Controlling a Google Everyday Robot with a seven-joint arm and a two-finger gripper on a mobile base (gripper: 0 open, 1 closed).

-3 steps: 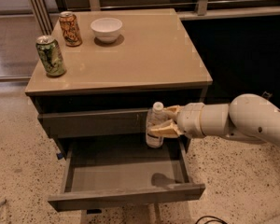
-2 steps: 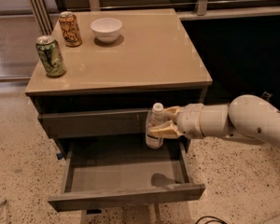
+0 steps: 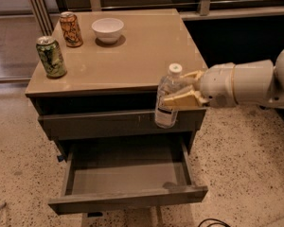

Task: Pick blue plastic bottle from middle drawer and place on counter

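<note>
The blue plastic bottle [image 3: 164, 113], clear with a white cap and a pale label, hangs upright in front of the cabinet's right front corner. Its cap is above the counter's edge. My gripper [image 3: 174, 90] reaches in from the right and is shut on the bottle's middle, with one tan finger [image 3: 183, 100] across its front. The middle drawer [image 3: 128, 200] is pulled out below and shows nothing inside. The glossy tan counter [image 3: 142, 51] lies just behind and above the bottle.
On the counter stand a green can [image 3: 51, 56] at the front left, an orange can [image 3: 71, 29] and a white bowl [image 3: 108, 29] at the back left. A shut drawer front [image 3: 109, 123] lies behind the bottle. Speckled floor surrounds the cabinet.
My gripper has lifted the bottle up and slightly to the right, from in front of the upper drawer front to about the height of the counter's edge.
</note>
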